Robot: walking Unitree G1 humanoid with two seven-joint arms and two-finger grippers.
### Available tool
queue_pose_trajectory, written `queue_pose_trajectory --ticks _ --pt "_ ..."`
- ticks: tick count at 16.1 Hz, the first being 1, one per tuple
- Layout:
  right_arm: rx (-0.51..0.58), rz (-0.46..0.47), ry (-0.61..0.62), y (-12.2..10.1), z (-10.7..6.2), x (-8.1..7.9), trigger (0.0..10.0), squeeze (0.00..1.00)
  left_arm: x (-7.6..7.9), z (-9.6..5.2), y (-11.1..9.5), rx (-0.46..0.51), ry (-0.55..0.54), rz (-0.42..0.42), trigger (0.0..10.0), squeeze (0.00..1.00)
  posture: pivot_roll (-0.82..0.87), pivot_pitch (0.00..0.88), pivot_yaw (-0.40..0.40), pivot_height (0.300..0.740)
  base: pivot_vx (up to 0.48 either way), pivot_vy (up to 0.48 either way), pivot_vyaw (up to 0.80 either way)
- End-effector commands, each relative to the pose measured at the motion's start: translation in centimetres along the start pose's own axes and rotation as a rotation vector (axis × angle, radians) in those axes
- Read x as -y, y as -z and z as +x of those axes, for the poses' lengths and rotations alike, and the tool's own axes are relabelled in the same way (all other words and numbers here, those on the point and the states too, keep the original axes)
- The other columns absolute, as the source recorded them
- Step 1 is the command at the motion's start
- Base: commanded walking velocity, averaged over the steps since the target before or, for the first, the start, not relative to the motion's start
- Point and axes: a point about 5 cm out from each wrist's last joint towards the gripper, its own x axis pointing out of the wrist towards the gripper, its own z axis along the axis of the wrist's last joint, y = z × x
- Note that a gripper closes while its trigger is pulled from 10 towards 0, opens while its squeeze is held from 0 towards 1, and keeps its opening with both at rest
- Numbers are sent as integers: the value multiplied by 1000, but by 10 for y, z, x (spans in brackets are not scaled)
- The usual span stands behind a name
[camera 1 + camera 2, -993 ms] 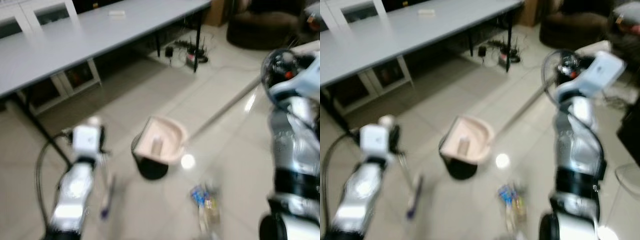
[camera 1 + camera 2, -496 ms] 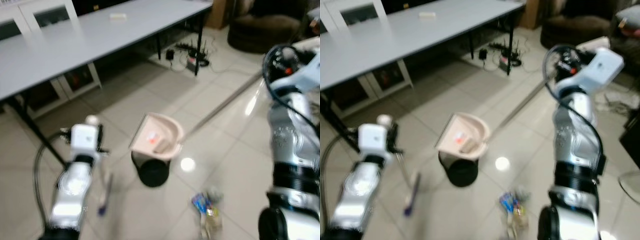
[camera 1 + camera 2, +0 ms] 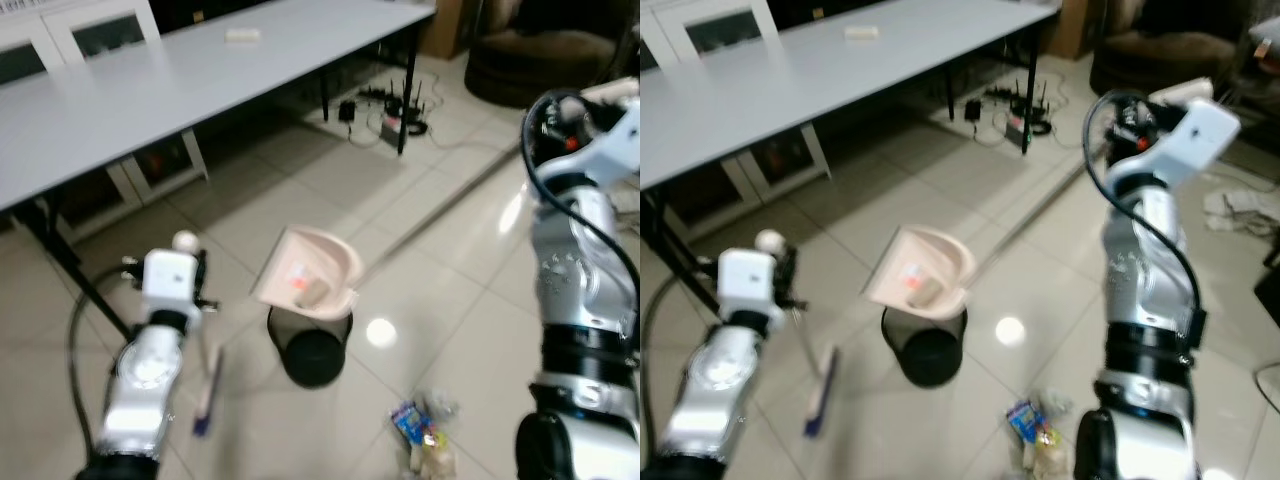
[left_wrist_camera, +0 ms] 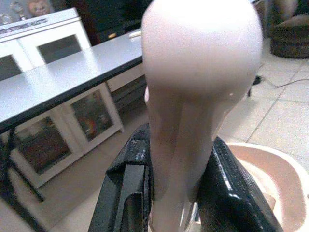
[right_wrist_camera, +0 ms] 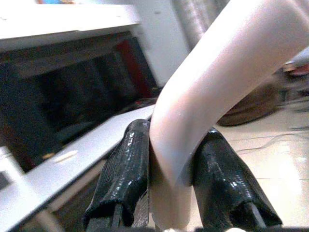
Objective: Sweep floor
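Dustpan [image 3: 312,272] now tipped further above bin [image 3: 312,350], debris sliding; right fingers [image 5: 123,179] clamp its handle, left fingers [image 4: 128,193] clamp broom [image 3: 205,385]; litter [image 3: 425,440] beside bin unswept.

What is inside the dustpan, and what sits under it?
Inside the pink dustpan lie a beige piece and a reddish scrap, too blurred to name. Under it stands a black bin, with the tilted pan over its mouth, so the bin's contents are hidden.
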Motion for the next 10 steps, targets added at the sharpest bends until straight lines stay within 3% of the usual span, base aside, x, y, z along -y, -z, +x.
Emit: queue_pose_trajectory --ticks 1,7,10 --pt "74 -1 -56 -13 3 -14 10000 0 -7 3 -6 28 -19 11 10000 0 -27 0 51 740 0 0 0" --pt "94 -86 -130 -13 7 -24 10000 0 -4 4 -1 -4 -10 36 10000 0 -27 0 47 740 0 0 0" --pt "134 -100 -234 -12 7 -39 10000 0 -2 6 -1 -4 -1 39 10000 0 -24 0 41 740 0 0 0"
